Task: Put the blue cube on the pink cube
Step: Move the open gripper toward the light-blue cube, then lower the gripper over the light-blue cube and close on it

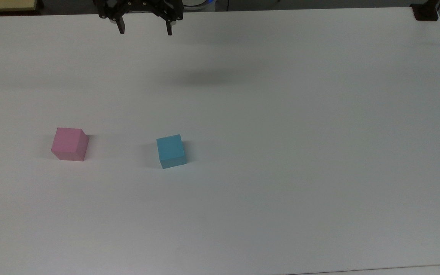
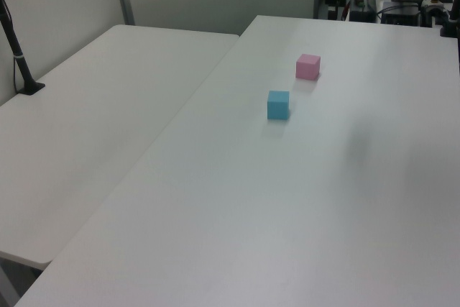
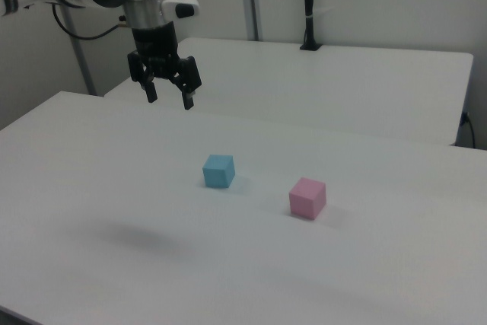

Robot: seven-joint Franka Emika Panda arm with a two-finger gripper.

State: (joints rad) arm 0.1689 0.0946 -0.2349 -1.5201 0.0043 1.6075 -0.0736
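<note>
Overhead, spread fingers [image 1: 121,28] above empty table

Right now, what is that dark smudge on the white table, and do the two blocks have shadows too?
In the top view the smudge is a soft shadow, likely cast by the hand hanging open above the table. In the right view a similar blurry patch lies on the table. The blue cube and the pink cube cast only faint, small shadows beside them.
</note>
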